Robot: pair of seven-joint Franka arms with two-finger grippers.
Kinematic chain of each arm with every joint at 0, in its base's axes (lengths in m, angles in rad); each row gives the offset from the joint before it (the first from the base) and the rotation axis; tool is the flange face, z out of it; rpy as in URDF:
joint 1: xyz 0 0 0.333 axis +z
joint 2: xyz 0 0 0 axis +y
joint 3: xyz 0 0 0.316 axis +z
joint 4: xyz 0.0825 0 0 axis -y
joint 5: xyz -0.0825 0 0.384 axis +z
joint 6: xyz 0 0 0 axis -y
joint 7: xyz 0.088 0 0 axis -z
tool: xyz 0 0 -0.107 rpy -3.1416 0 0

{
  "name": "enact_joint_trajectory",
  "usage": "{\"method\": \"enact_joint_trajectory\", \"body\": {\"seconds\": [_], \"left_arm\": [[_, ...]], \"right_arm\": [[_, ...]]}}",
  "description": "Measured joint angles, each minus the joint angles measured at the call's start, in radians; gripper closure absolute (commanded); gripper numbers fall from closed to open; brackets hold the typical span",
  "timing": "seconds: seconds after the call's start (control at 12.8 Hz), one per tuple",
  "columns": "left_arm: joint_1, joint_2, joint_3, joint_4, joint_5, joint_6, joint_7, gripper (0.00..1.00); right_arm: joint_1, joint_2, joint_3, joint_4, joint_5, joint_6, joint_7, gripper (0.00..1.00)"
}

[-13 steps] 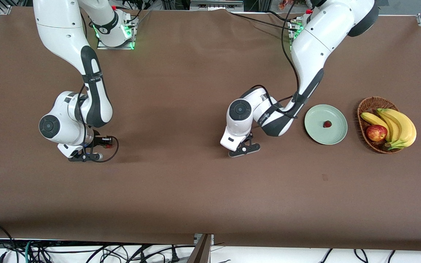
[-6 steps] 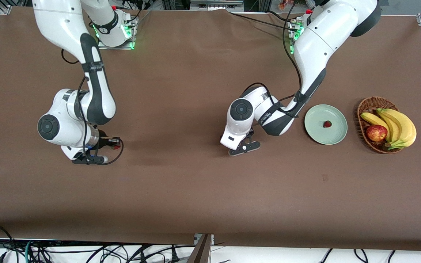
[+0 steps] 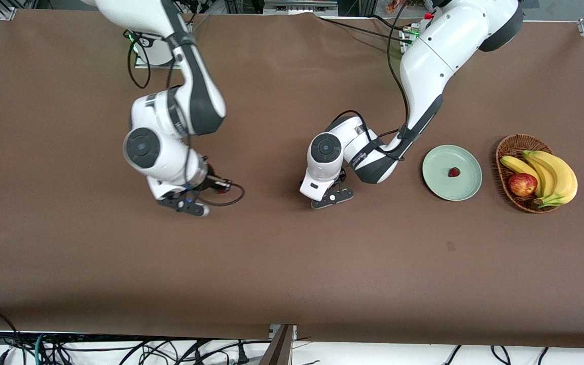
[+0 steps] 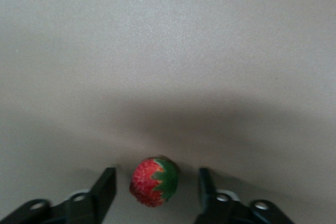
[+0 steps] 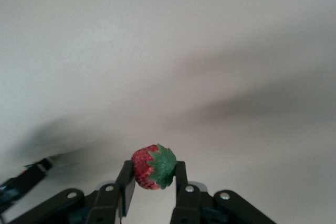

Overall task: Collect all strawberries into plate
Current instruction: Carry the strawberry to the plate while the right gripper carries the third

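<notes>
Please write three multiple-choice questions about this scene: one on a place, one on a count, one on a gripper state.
1. Where is the basket?
A. beside the plate, at the left arm's end of the table
B. on the plate
C. at the right arm's end

2. How many strawberries lie on the plate?
A. none
B. one
C. three

3. The right gripper is:
A. open
B. shut on a strawberry
C. shut, empty

Answers: 1 A, they stand side by side; 2 B, a single berry lies there; 3 B, its fingers clamp the berry.
</notes>
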Motion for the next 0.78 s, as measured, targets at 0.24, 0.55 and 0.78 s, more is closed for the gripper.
{"method": "enact_joint_trajectory", "body": {"seconds": [0.24, 0.55, 0.78], "left_arm": [[0.011, -0.001, 0.001, 0.000, 0.000, -0.004, -0.001, 0.92], [0.159, -0.012, -0.054, 0.004, 0.000, -0.101, 0.102, 0.92], [0.400, -0.029, -0.168, 0.001, 0.000, -0.229, 0.286, 0.91]], "right_arm": [[0.100, 0.001, -0.001, 0.000, -0.048, 0.022, 0.244, 0.84], [0.113, 0.004, -0.016, 0.000, -0.101, 0.025, 0.291, 0.84], [0.135, 0.006, -0.014, 0.000, -0.114, 0.027, 0.330, 0.84]]}}
